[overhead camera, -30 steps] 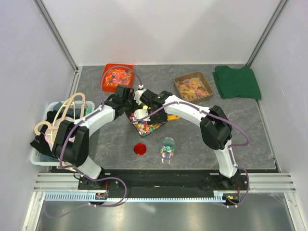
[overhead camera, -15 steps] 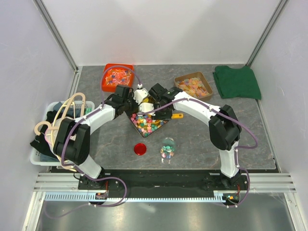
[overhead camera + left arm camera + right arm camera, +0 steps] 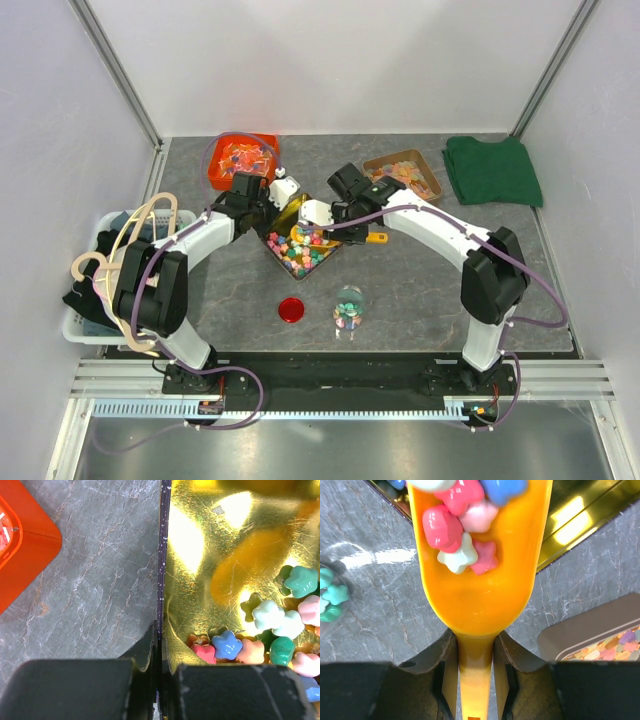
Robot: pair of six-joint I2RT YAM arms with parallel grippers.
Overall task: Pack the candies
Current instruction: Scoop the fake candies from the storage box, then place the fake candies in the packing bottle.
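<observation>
Since the right gripper, clamped on the scoop, has lifted candies from the gold tray the left gripper pinches steady, pouring into the jar looks next.

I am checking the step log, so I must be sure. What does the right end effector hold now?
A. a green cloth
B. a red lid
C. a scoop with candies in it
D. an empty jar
C: in the right wrist view the right end effector is shut on the handle of the scoop, and candies lie in its bowl.
</observation>
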